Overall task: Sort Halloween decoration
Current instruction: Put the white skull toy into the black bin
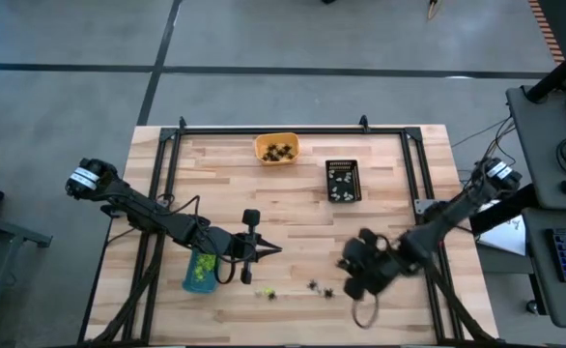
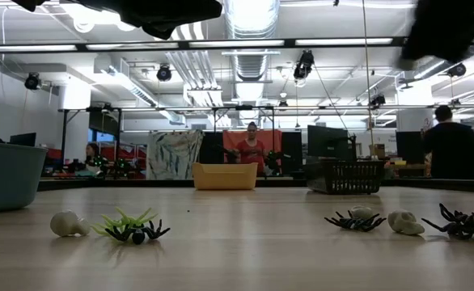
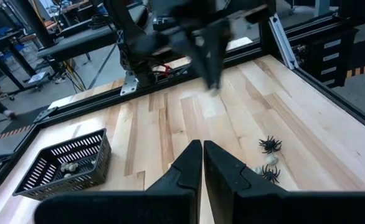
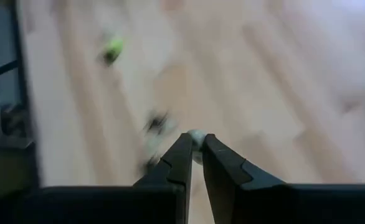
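On the wooden table (image 1: 293, 208), taking its centre as the middle of a clock in the overhead view, the loose decorations lie along the near edge around 6 o'clock: a lime-green spider (image 1: 264, 292) with a black one against it, then a black spider (image 1: 314, 285) and another dark piece (image 1: 327, 290) just beside it. From table height the same row reads as a whitish skull (image 2: 68, 224), the green spider (image 2: 125, 218) touching a black spider (image 2: 137, 233), then a black spider (image 2: 355, 220), a second whitish skull (image 2: 404, 223) and a further black spider (image 2: 466, 224). The right gripper (image 1: 353, 280) hangs at about 5 o'clock, just beside that row, its fingers (image 4: 177, 163) almost together and pinching a small whitish piece (image 4: 197, 138) at the tips; motion blur hides what the piece is. The left gripper (image 1: 275, 249) sits at 7 o'clock with its fingers (image 3: 187, 163) pressed together and nothing between them. A blue tray (image 1: 198, 271) holding green pieces stands at 8 o'clock under the left arm. Farther off, a black basket (image 1: 342, 180) with whitish pieces sits at 1 o'clock, and an orange tray (image 1: 277, 148) with dark pieces at 12 o'clock. Beyond the table, people (image 2: 251, 145) stand in the room.
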`<state>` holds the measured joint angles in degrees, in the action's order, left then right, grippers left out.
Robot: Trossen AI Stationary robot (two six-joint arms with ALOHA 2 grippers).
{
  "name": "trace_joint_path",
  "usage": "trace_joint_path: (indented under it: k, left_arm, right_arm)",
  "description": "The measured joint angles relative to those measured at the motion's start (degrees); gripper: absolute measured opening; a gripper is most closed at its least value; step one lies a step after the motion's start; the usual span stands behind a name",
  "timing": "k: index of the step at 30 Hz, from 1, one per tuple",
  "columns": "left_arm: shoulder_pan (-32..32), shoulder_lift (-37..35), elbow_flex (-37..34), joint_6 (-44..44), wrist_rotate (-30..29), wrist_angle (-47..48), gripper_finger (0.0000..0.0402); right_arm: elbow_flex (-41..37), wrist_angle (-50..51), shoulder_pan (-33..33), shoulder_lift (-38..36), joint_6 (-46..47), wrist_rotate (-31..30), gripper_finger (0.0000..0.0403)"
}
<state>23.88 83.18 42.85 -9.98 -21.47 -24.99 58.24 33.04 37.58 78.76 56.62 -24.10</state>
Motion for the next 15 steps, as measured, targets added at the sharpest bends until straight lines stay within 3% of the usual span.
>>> trace_joint_path:
  k: [10,15]
  left_arm:
    - [0.0,0.0,0.0,1.3,0.0,0.0,0.0]
    - [0.0,0.0,0.0,3.3,0.0,0.0,0.0]
  right_arm:
    - [1.5,-0.2,-27.9,0.1,-22.3,-0.1,0.0027]
    - [1.4,5.4,-43.3,-0.2,-24.2,-0.1,0.0028]
